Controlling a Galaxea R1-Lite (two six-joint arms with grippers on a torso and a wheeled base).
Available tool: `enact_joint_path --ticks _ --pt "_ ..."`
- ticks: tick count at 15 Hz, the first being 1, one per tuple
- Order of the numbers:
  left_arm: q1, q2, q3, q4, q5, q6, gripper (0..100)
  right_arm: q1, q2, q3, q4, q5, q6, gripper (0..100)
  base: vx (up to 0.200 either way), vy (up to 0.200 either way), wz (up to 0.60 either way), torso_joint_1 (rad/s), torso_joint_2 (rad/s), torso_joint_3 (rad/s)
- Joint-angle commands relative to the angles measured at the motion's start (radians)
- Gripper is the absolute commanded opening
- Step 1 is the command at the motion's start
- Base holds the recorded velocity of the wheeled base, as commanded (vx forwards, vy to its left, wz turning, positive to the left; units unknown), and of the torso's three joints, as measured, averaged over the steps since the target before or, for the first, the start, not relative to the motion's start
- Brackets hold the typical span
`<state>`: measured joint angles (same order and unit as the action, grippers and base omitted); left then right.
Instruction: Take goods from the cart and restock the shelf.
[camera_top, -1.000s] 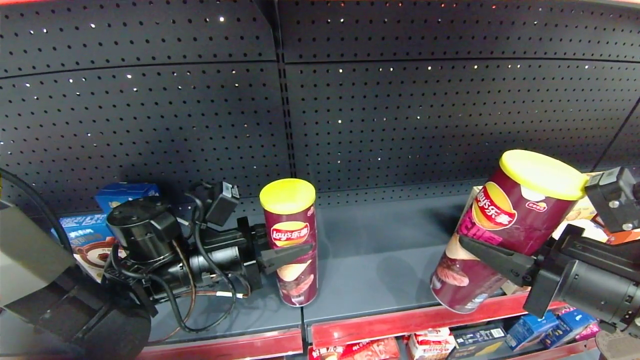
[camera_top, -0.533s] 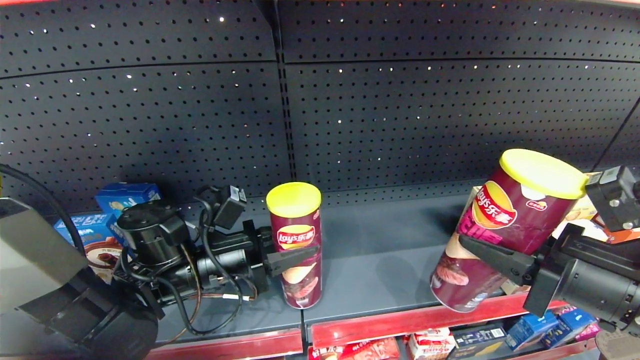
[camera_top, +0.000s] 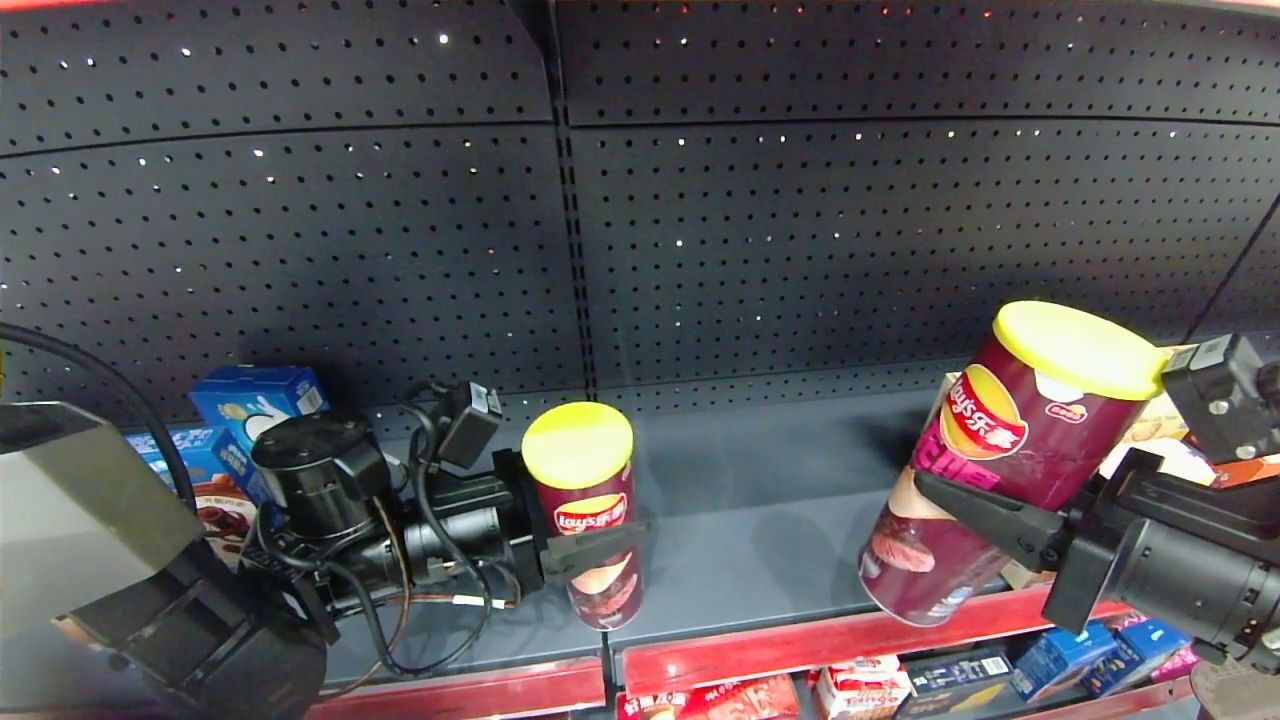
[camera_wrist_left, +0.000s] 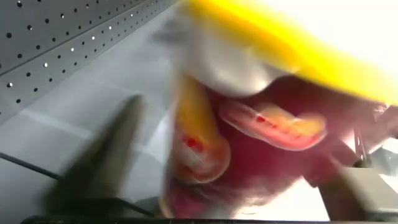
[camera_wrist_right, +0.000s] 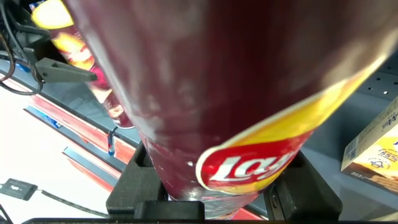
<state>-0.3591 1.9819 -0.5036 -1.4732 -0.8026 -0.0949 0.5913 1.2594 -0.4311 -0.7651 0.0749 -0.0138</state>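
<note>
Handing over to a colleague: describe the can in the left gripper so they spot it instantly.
On the grey shelf, look below the pegboard's vertical seam, right of the blue boxes. The maroon, yellow-lidded can sits in the left gripper, nearly upright, while its twin leans in the right gripper.

Yellow-lidded maroon left chip can is nearly upright and right chip can tilts.

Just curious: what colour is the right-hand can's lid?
Yellow. The lid of the can shows best in the head view.
</note>
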Motion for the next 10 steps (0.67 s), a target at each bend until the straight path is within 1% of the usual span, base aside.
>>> enact_joint_path --ticks 1,7,10 --pt "0.000 0.006 0.000 0.001 0.000 0.000 100 0.001 0.003 0.000 0.000 0.000 0.000 0 0.000 0.000 0.00 0.000 0.00 0.000" --pt "0.009 -0.008 0.005 -0.009 -0.001 0.001 100 -0.001 0.005 0.003 0.000 0.000 0.002 0 0.000 0.000 0.00 0.000 0.00 0.000" --pt "0.031 -0.035 0.053 -0.067 -0.001 -0.003 100 -0.001 0.008 0.005 0.000 0.000 0.000 0 0.000 0.000 0.00 0.000 0.00 0.000"
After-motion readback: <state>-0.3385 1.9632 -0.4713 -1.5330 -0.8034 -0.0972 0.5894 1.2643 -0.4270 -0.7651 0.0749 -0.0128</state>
